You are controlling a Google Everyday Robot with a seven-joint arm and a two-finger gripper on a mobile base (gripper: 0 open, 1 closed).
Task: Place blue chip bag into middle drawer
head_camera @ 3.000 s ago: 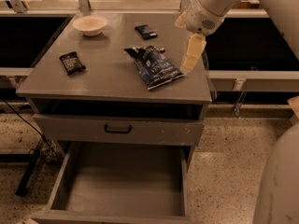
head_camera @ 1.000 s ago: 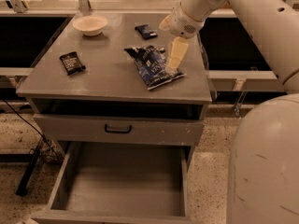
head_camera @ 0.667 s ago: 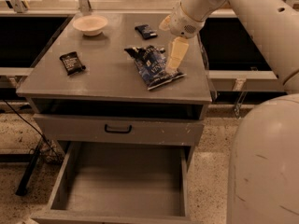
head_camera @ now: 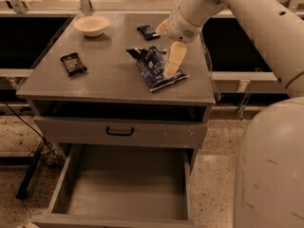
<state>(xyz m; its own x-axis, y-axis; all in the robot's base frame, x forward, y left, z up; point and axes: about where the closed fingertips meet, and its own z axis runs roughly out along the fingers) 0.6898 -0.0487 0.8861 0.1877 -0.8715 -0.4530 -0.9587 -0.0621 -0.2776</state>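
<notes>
The blue chip bag (head_camera: 151, 68) lies flat and crinkled on the grey cabinet top (head_camera: 109, 80), right of centre and near the front edge. My gripper (head_camera: 171, 69) hangs from the cream arm that comes in from the upper right. It points down onto the bag's right half, touching it or just above it. Below, the middle drawer (head_camera: 124, 186) is pulled out towards me, and only its bare grey floor and side walls show.
A white bowl (head_camera: 91, 24) stands at the back left of the top. One small dark packet (head_camera: 72, 63) lies at the left and another (head_camera: 148, 31) behind the bag. A shut drawer front with a black handle (head_camera: 119, 131) sits above the open drawer. My white body (head_camera: 270, 175) fills the lower right.
The gripper has moved left and slightly down, from beside the bag's right edge to over the bag. The bag, packets and drawer have not moved.
</notes>
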